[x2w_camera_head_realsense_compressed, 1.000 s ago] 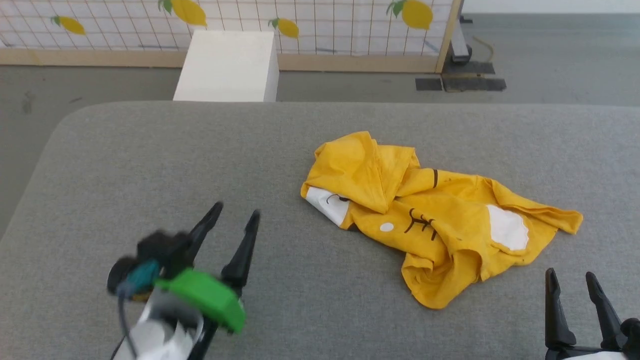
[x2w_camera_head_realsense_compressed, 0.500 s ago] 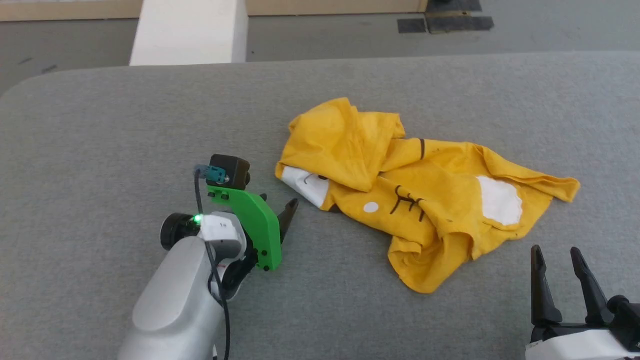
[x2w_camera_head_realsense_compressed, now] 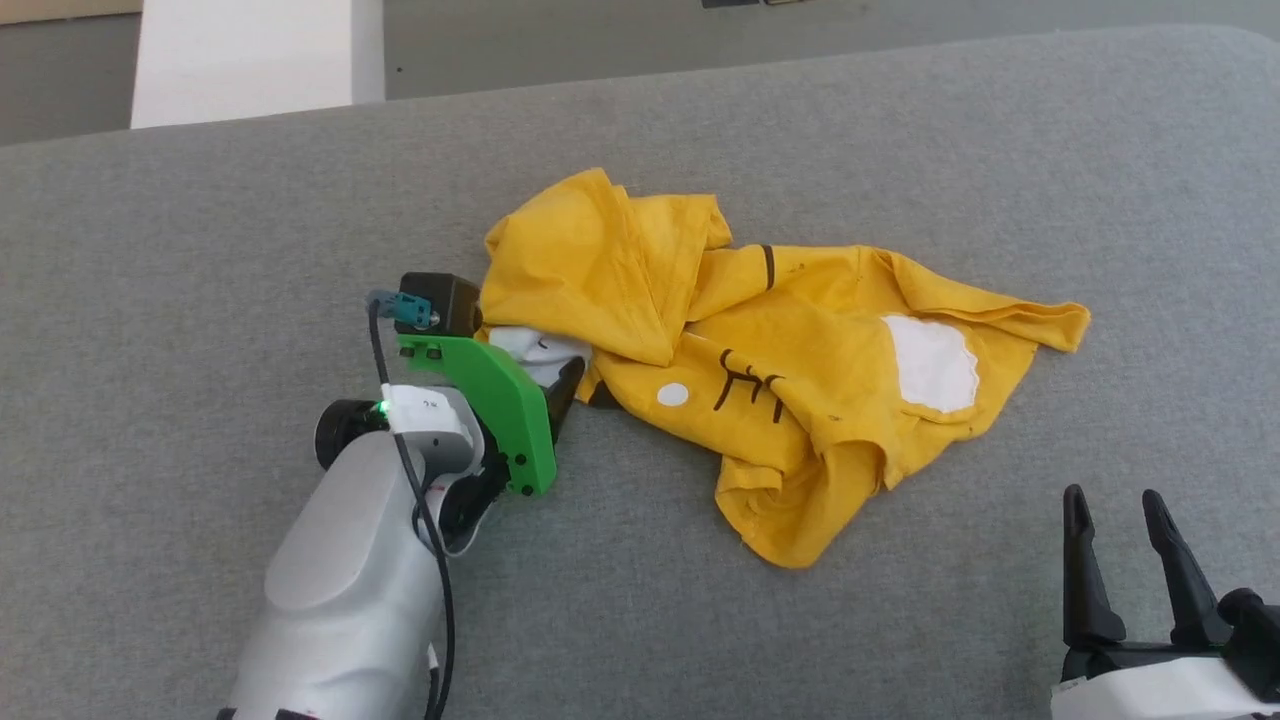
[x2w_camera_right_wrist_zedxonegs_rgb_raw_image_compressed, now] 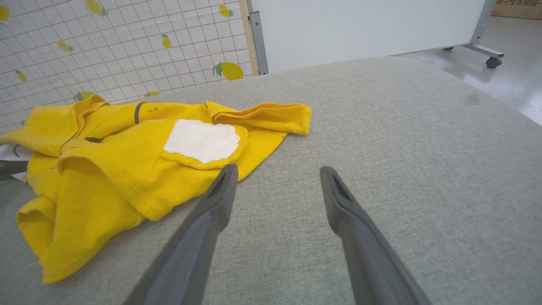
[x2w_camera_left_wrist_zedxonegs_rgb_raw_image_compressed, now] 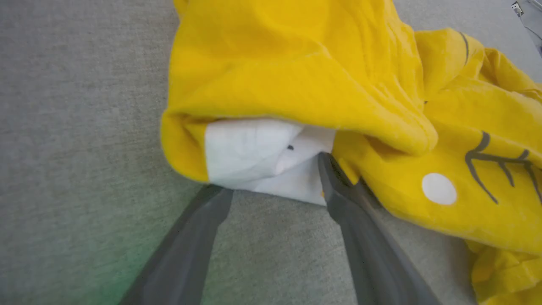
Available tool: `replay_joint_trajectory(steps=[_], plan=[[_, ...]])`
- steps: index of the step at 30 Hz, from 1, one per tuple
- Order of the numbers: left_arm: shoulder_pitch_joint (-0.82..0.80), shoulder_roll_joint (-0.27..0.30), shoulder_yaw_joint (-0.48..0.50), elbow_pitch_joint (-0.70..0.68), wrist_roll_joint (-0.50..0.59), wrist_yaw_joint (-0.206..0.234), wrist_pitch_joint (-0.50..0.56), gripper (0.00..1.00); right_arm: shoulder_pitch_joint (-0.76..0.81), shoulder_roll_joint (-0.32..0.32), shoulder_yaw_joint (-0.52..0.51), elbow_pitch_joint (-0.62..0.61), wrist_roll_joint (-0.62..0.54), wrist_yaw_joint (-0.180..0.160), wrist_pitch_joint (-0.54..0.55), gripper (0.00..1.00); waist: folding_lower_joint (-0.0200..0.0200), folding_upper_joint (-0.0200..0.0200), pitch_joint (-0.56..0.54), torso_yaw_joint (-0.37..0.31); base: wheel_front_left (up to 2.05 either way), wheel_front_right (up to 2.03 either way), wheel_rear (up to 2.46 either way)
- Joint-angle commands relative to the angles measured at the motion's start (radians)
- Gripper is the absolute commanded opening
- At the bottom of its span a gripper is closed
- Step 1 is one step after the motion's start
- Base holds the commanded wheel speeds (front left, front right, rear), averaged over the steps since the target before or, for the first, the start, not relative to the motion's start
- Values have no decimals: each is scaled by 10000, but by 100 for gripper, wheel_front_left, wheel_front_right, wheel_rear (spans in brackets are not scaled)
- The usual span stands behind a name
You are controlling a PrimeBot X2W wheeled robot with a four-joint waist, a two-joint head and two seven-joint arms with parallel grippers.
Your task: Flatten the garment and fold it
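- One crumpled bright-yellow cotton T-shirt on grey woven surface.
- Left gripper splayed wide at its 9 o'clock white-patched edge.
- Right gripper wide, empty, 4 o'clock, apart.

A crumpled yellow cotton T-shirt is laid on the grey fabric-covered counter, right of centre. The dark two-fingered left end effector is set against its left edge, touching it. The dark two-fingered right end effector is positioned before its right end, apart. A white block is seen behind the counter.

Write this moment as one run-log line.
garment: crumpled on grey surface | left gripper: open, at garment's edge | right gripper: open, apart from garment
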Motion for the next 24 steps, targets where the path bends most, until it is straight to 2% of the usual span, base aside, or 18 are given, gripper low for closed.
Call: replay_joint_trajectory(steps=[1,2,3,4,12,16,20,21,24], plan=[[-27,-108,-73,196,-177,-72,-24,100,-95,12,6,-62,77,-13,-57,100,0,0,72,-45,0,0,0],[-51,-107,-98,218,-182,-103,-65,100,-98,12,-2,-70,82,-13,-57,100,0,0,90,-45,0,0,0],[-83,-93,-133,257,-186,-147,-117,35,-113,12,-7,-74,87,-13,-57,100,0,0,112,-43,0,0,0],[-102,-87,-147,288,-202,-179,-176,0,-129,12,-8,-73,91,-13,-58,100,0,0,124,-40,0,0,0],[2,-32,-582,585,-703,-480,-176,0,-146,12,-103,-29,-12,-13,-58,100,0,0,-62,214,0,0,0],[-64,292,-771,356,-1134,-528,76,0,-116,12,-127,33,-95,-13,-58,100,0,0,-281,377,0,0,0],[-222,1434,-1157,-642,-2018,-537,1249,0,-112,12,-127,10,-118,-13,-58,100,0,0,-304,367,0,0,0],[-283,2042,-1027,-991,-2339,-538,1615,0,-101,12,-155,-23,-111,-13,-58,100,0,0,-259,312,0,0,0],[-367,3371,-520,-1542,-2661,-540,1971,0,-83,12,-187,-66,-75,-13,-58,100,0,0,-97,110,0,0,0]])
